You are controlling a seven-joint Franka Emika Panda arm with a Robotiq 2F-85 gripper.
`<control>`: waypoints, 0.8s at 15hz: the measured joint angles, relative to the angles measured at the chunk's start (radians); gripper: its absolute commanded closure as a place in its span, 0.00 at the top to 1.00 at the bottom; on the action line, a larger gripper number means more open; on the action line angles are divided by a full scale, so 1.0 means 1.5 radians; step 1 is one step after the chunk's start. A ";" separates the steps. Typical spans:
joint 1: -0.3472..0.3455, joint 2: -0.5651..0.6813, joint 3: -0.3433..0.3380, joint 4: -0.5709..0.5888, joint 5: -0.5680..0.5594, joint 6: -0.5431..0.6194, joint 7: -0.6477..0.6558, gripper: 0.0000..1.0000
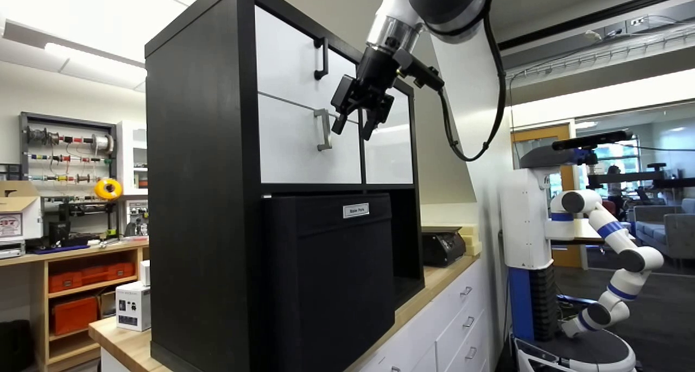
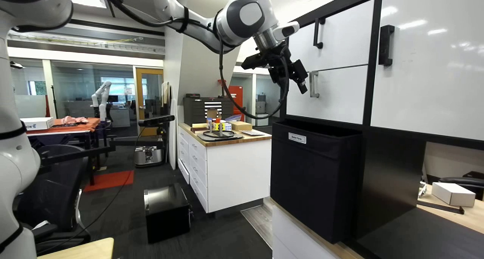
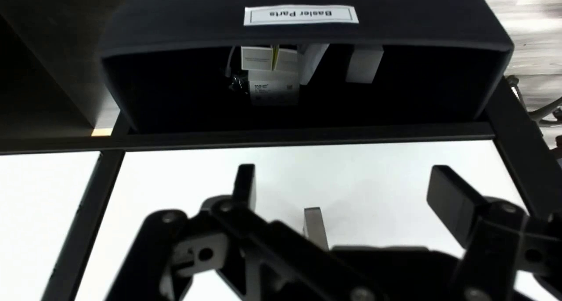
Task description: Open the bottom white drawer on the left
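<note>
The bottom white drawer (image 1: 288, 152) is flush in the black cabinet (image 1: 198, 198). It also shows in an exterior view (image 2: 342, 96) and in the wrist view (image 3: 377, 169). Its grey bar handle (image 1: 325, 130) stands upright at the centre; it also shows in an exterior view (image 2: 313, 84). My gripper (image 1: 354, 128) is open and empty, in front of the drawer and apart from the handle. In the wrist view the gripper (image 3: 344, 186) has the handle (image 3: 315, 226) between its fingers, nearer the left finger. The handle's lower part in that picture is hidden behind the gripper.
Above is a white front (image 1: 285, 57) with a black handle (image 1: 322, 58). A taller white panel (image 2: 431, 70) with a black handle (image 2: 386, 45) is beside it. A black fabric bin (image 1: 336, 274) labelled "Basler Parts" juts out below the drawer. A cable (image 2: 245, 111) loops from the wrist.
</note>
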 measured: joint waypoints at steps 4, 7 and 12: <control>0.000 0.044 -0.005 0.051 0.002 0.010 -0.033 1.00; 0.000 0.074 -0.009 0.081 0.003 0.024 -0.053 0.97; 0.000 0.108 -0.012 0.116 0.006 0.038 -0.079 0.56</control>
